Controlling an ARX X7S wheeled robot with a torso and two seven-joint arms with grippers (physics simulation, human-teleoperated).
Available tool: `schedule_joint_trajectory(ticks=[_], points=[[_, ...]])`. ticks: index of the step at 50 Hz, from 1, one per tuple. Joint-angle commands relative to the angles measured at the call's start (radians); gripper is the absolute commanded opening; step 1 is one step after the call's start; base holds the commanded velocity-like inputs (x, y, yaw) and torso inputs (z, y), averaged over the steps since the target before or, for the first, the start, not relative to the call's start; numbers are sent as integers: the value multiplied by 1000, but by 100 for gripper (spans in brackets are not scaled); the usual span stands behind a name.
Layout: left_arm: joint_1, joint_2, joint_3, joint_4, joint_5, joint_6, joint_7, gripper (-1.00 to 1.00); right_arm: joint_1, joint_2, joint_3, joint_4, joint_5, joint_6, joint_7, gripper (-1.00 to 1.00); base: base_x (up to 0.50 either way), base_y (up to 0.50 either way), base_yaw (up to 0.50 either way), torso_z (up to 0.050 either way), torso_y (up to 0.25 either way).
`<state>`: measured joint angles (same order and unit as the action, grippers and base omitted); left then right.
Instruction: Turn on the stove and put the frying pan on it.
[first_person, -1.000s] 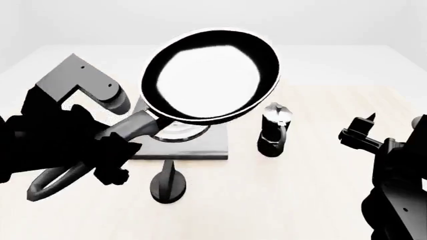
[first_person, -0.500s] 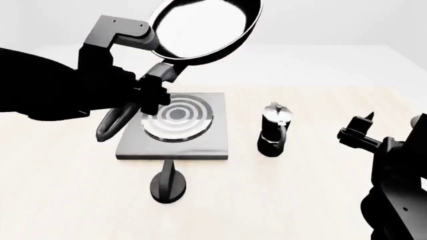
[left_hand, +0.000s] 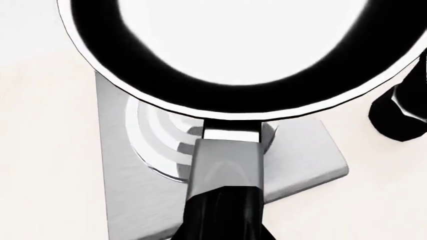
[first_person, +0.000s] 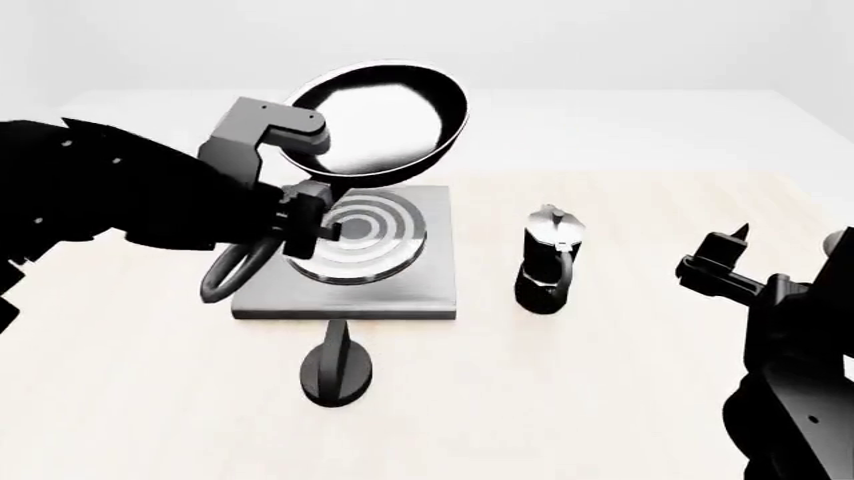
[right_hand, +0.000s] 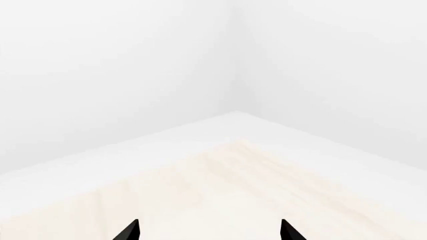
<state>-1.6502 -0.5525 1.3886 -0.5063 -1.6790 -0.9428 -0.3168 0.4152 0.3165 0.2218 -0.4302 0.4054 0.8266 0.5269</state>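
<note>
The frying pan (first_person: 380, 120), black with a glossy inside, hangs tilted in the air over the far part of the stove (first_person: 400, 285). My left gripper (first_person: 304, 222) is shut on its long dark handle (left_hand: 223, 170), whose looped end sticks out toward me. In the left wrist view the frying pan (left_hand: 247, 50) hides the far half of the ringed burner (left_hand: 157, 145) on the grey slab (left_hand: 130, 195). The black round knob (first_person: 336, 370) stands in front of the slab, untouched. Far to the right, my right gripper (first_person: 787, 245) is open and holds nothing; its fingertips (right_hand: 133, 231) show over bare table.
A black-and-silver moka pot (first_person: 550, 260) stands just right of the stove, between it and my right arm; it also shows at the edge of the left wrist view (left_hand: 400, 112). The pale wooden table (first_person: 601, 400) ends in a far edge near the white wall.
My left arm has carried the frying pan away from the camera and down, from high over the scene to just above the stove's far part. The right arm has not moved.
</note>
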Motion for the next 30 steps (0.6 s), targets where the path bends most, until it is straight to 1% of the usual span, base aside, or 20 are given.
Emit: schedule_joint_trajectory(ticks=[1,7,8,17,22,30], points=[[-5,45,1,-103,76,-8,33,-100,3,2,-5,1,4,1,2,100,0,0,0,0,0],[23,79,29,-165,125,26,116,-100,3,3,-6,-3,7,3,3,100,0,0,0,0,2],[32,91,37,-187,142,41,143,-100,-1,2,-8,0,5,-4,1,100,0,0,0,0,0],[56,171,75,-342,204,83,245,-100,1,3,-8,6,8,-8,2,100,0,0,0,0,2],[64,202,90,-414,225,93,266,-100,0,4,-10,9,8,-12,1,100,0,0,0,0,2],[87,233,99,-495,233,90,264,-100,4,7,-7,8,13,-4,7,100,0,0,0,0,1]])
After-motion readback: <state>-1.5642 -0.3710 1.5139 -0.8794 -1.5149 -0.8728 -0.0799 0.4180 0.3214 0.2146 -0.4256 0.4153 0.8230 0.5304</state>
